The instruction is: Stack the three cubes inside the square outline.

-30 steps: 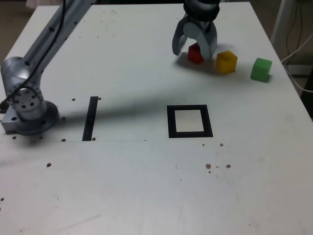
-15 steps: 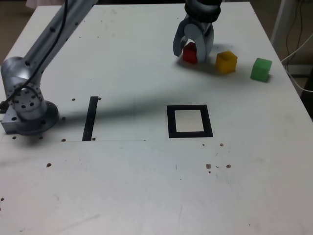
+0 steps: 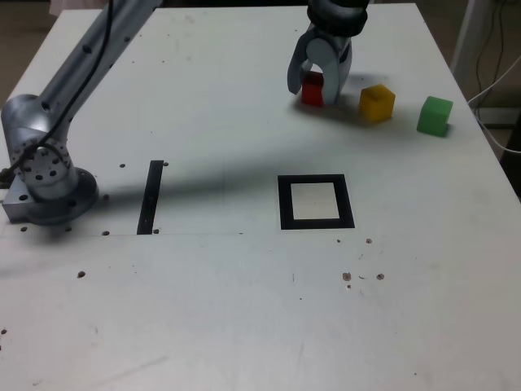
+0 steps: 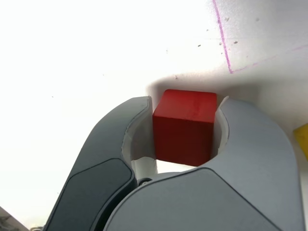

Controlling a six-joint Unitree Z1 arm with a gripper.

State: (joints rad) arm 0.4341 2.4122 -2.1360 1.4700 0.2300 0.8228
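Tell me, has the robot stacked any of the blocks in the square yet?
Not yet. The square outline holds no block. What is in hand: the claw has its jaws pressed against both sides of the red cube, gripping it at the far side of the table. Still to do: carry it into the square, then stack the yellow cube and the green cube, which both sit untouched beside it.

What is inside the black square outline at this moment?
Only its bare white centre: the square outline holds no cube. The red cube sits between the hand's jaws far off; nothing covers the outline.
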